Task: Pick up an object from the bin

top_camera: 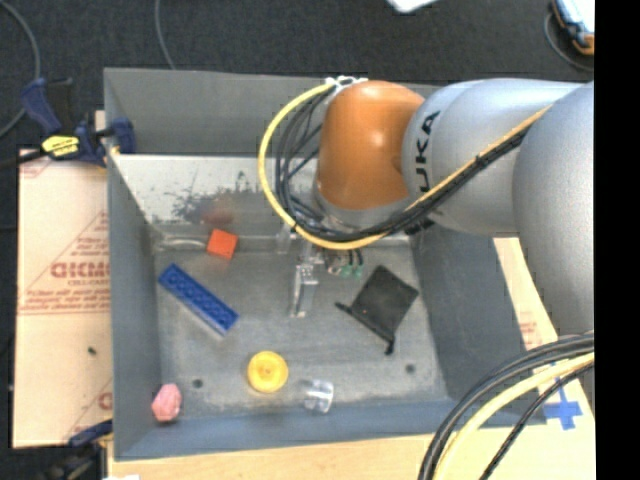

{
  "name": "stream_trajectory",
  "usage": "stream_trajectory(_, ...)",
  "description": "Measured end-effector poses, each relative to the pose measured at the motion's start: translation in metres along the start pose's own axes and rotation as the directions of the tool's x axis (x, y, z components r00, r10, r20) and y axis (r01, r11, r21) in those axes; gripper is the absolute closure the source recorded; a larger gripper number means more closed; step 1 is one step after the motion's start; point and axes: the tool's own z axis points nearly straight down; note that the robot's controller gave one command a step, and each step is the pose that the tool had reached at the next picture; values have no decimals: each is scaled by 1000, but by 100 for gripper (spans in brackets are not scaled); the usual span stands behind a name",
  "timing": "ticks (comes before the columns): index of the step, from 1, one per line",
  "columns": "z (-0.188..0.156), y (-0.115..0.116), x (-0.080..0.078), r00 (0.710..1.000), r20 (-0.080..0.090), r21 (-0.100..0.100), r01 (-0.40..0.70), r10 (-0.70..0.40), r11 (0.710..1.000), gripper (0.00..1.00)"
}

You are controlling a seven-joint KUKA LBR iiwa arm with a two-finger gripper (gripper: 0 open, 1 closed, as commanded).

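My gripper (299,303) hangs below the orange-covered wrist over the middle of the bin floor, its slim metal fingers pointing down close together with nothing between them. Right of it lies a flat black square piece with a short handle (381,301). To the left, a long blue studded brick (198,298) lies slanted. A small orange cube (221,244) sits by the back wall, up and left of the gripper.
A yellow round disc (267,371) and a clear small cap (318,396) lie near the front wall. A pink lump (166,402) rests in the front left corner. The arm covers the bin's back right part.
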Motion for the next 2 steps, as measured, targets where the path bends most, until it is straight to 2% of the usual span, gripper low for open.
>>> stream_trajectory(1, -5, 0, -2, 1000, 8, -1, -3, 3, 1000, 0)
stream_trajectory(2, 70, 72, -4, 982, 4, -2, -191, 191, 982, 0)
